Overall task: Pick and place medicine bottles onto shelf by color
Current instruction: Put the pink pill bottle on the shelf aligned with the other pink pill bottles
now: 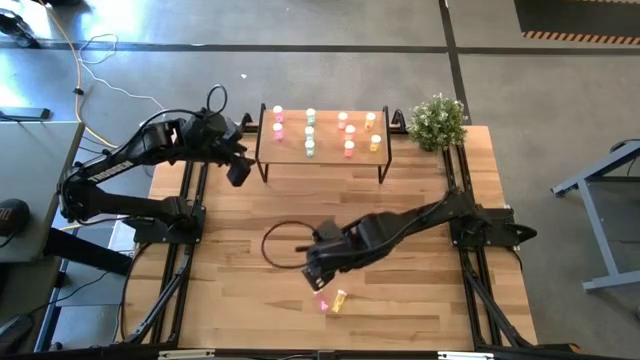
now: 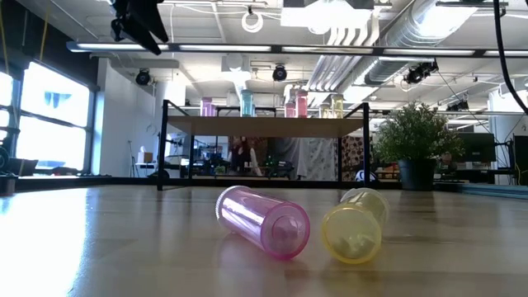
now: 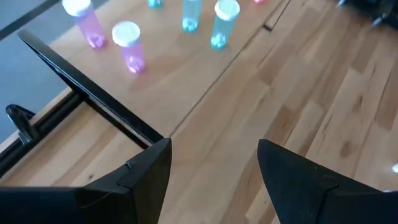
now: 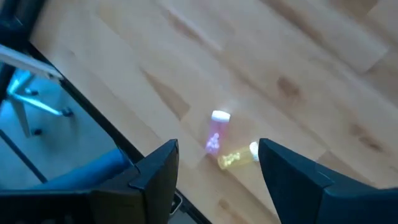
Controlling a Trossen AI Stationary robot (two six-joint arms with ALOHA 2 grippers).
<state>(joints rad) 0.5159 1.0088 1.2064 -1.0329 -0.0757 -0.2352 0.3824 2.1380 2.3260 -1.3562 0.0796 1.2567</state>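
Observation:
The shelf (image 1: 322, 150) stands at the table's far edge. On it stand upright medicine bottles in groups: pink (image 1: 278, 120), green (image 1: 309, 132), red-orange (image 1: 347, 135) and yellow (image 1: 373, 130). A pink bottle (image 1: 322, 302) and a yellow bottle (image 1: 340, 299) lie on their sides near the table's front edge, side by side. My right gripper (image 1: 314, 278) hangs open above them, tilted down; the pink bottle (image 4: 215, 132) and the yellow bottle (image 4: 237, 157) show between its fingers, untouched. My left gripper (image 3: 214, 149) is open and empty, in the air by the shelf's left end.
A potted plant (image 1: 437, 122) stands at the far right corner beside the shelf. A black cable loop (image 1: 285, 245) sticks out in the air from my right gripper. The shelf's black legs (image 1: 263, 160) stand close to my left gripper.

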